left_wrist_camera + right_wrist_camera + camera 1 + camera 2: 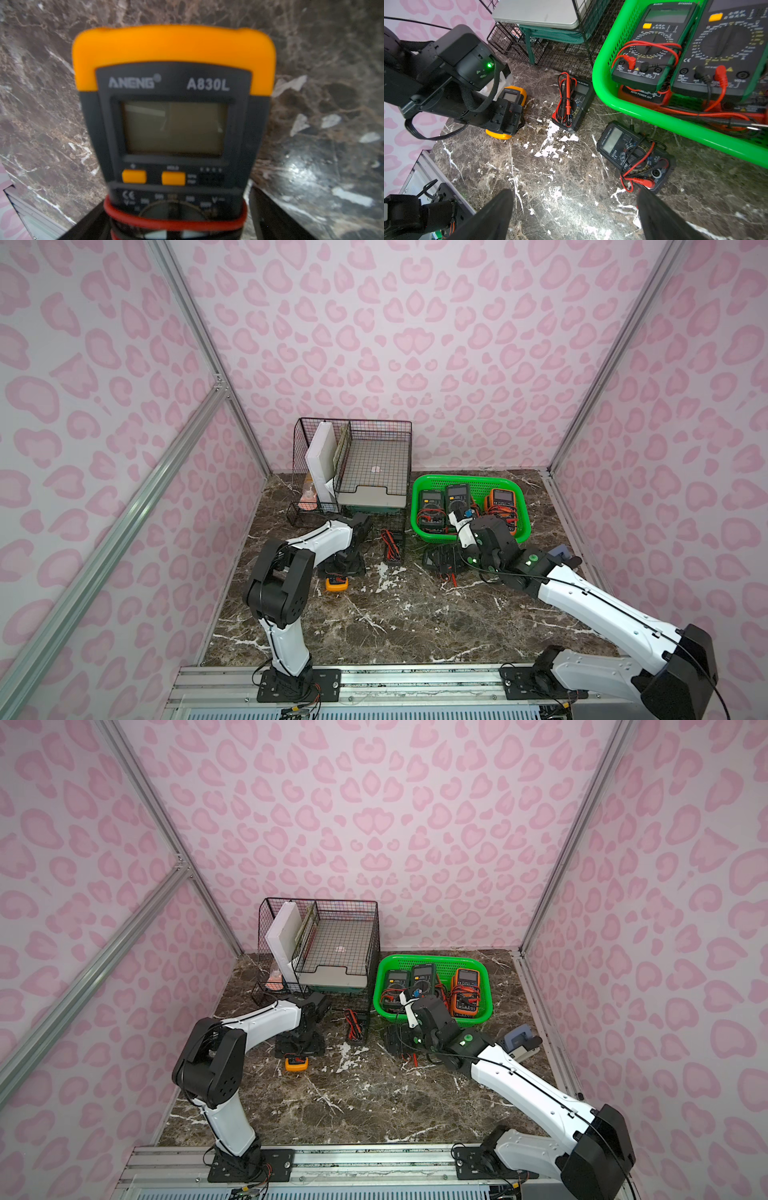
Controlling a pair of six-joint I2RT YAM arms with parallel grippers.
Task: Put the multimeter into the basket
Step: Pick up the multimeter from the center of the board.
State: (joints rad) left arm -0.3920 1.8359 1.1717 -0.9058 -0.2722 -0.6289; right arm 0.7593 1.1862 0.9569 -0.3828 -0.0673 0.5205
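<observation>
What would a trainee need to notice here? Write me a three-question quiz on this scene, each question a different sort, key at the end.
1. How many multimeters lie in the basket?
2. True or false: the right gripper holds a multimeter.
3. Which meter sits between the fingers of the left gripper? A. the yellow multimeter; B. the orange one in the basket; C. a black one wrapped in leads.
Key: 1. more than three; 2. false, it is open and empty; 3. A.
</observation>
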